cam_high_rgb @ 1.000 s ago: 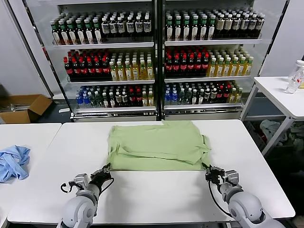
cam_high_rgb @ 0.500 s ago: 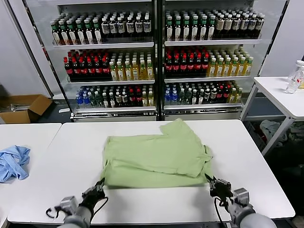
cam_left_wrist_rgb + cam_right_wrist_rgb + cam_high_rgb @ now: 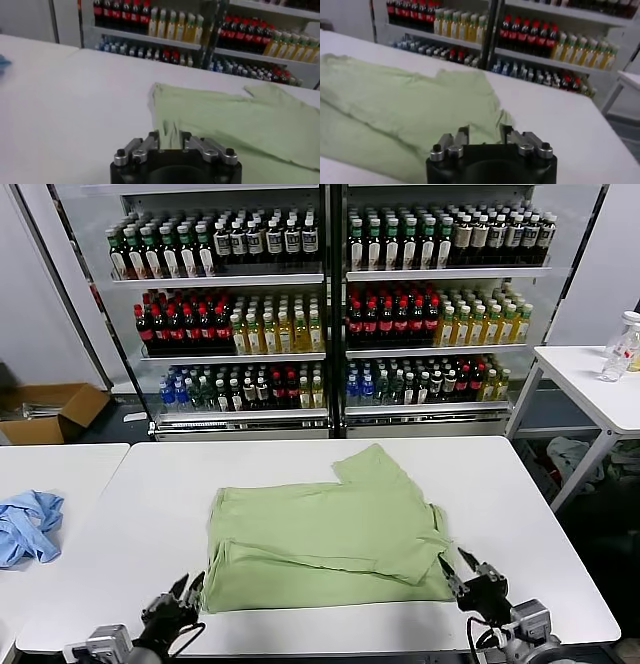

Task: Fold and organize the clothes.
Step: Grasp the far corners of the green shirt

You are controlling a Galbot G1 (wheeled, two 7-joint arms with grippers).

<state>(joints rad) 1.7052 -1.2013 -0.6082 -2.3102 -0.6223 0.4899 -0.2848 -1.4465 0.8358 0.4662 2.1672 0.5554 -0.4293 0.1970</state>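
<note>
From my head camera, the light green polo shirt (image 3: 325, 536) lies folded on the white table (image 3: 150, 494), its long axis running left to right, one flap angling away toward the far right. My left gripper (image 3: 177, 608) sits just off the shirt's near left corner, fingers apart and holding nothing. My right gripper (image 3: 478, 578) sits just off the near right corner, also spread and empty. Both are equally close. A blue garment (image 3: 28, 524) lies well apart on the neighbouring table (image 3: 60, 459), out of the way.

In my left wrist view, the shirt (image 3: 235, 120) lies straight ahead of my parted fingers (image 3: 152, 139), its edge just beyond them.

In my right wrist view, the shirt (image 3: 405, 107) spreads ahead and to one side of my open fingers (image 3: 506, 133); bare table surrounds it, with nothing between.
</note>
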